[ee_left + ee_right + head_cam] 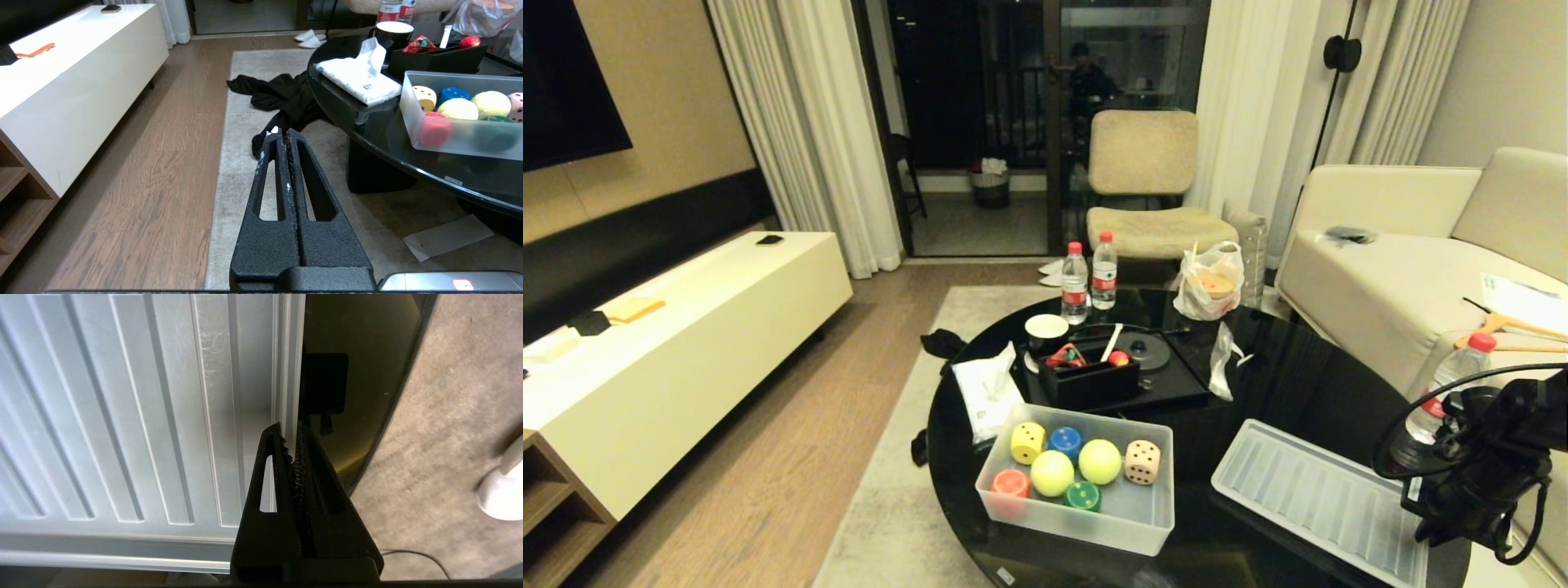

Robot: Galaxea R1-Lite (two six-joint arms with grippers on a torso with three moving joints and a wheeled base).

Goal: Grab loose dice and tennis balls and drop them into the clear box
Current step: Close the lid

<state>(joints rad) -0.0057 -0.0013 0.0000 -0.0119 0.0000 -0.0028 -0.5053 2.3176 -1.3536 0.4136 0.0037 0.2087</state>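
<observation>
On the black round bench [1290,384], the clear box [1152,523] holds the yellow die [1027,442], blue die [1066,441], red-orange die [1010,483], green die [1083,495], beige die [1143,461] and two tennis balls [1052,473], all inside. Behind it stand a tissue pack [987,392] and a black organiser tray [1086,381]. Further right lies the ribbed lid [1319,498], its edge pinched by the right gripper [293,435]. The left gripper [282,134] hangs over the floor, jaws pressed together.
</observation>
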